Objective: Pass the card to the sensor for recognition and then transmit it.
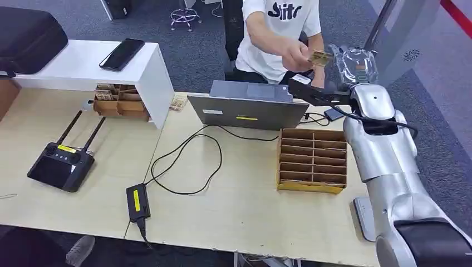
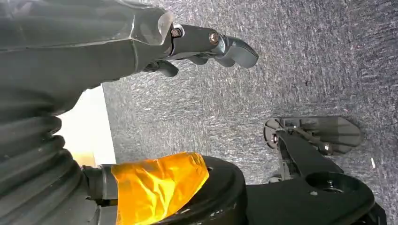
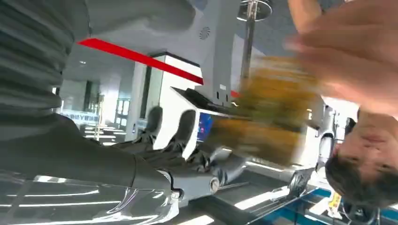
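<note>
Head view: right hand (image 1: 325, 92) is raised at about 1 o'clock beyond the laptop (image 1: 247, 105), reaching toward the person's hand (image 1: 295, 54), which holds the card (image 1: 319, 57). Whether the robot's fingers touch the card cannot be told; right wrist view is blurred. Judgement: handover stage, with the sensor step apparently done. Left hand (image 2: 206, 44) hangs over carpet, fingers loosely curled, holding nothing.

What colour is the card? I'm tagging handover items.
Yellowish-gold card; clearest in the head view.
</note>
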`<action>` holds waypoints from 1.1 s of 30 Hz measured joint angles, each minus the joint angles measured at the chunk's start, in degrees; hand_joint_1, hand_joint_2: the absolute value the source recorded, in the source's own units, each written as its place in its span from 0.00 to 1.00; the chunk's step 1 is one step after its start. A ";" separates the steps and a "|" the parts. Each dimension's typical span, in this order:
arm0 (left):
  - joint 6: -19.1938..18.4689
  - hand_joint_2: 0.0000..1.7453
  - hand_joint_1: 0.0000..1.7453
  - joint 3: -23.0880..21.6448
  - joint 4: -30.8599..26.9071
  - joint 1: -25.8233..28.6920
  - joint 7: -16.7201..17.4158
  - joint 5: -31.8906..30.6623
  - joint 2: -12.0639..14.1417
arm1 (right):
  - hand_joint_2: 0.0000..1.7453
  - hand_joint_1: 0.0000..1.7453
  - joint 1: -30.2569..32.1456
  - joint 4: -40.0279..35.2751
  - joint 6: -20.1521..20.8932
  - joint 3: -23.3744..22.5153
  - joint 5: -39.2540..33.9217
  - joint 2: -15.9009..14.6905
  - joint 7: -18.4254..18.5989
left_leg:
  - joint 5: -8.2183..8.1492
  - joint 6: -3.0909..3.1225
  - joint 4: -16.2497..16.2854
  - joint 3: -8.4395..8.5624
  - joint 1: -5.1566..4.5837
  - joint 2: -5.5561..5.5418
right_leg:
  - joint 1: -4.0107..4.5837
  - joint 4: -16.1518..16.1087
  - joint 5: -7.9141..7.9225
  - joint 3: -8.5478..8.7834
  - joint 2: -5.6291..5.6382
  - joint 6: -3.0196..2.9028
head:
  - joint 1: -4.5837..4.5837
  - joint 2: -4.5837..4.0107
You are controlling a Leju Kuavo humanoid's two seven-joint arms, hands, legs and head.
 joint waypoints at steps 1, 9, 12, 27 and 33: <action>0.00 1.00 0.00 0.00 0.00 0.01 0.00 0.00 0.00 | 1.00 0.00 0.17 -0.44 0.00 -0.02 0.00 0.09 -0.04 | 0.01 -0.01 0.00 0.00 0.00 0.00 | 0.00 0.01 0.00 0.00 0.00 0.00 | -0.02 0.00; 0.07 1.00 0.00 0.00 0.00 0.02 0.00 0.61 0.00 | 1.00 0.00 1.96 -4.66 -0.46 -1.68 -3.51 0.78 -1.86 | 0.01 -0.01 0.00 -0.01 0.00 0.01 | 0.00 0.02 0.00 0.00 0.01 0.00 | 0.00 0.00; 0.11 1.00 0.00 0.00 0.00 0.03 -0.02 1.73 -0.02 | 1.00 0.00 4.67 -9.69 -0.46 -3.19 -8.99 1.77 -5.25 | 0.00 -0.01 0.00 0.00 0.00 0.00 | 0.00 0.02 0.00 0.00 0.00 0.00 | 0.00 0.00; 1.33 1.00 0.00 2.65 0.00 0.83 -1.12 2.82 -0.28 | 1.00 0.00 29.93 -37.01 -4.59 -2.51 -19.96 -1.64 -10.91 | -0.08 0.03 0.00 -0.03 -0.01 0.08 | -0.01 -0.04 -0.02 -0.03 0.06 0.02 | 0.00 0.00; 1.73 1.00 0.00 3.58 0.00 0.83 -1.12 2.82 -0.31 | 1.00 0.00 33.63 -40.35 -5.00 -3.01 -20.24 -2.84 -10.84 | -0.08 0.03 0.03 0.03 0.00 0.07 | 0.00 -0.04 -0.03 -0.03 0.06 0.02 | 0.00 0.00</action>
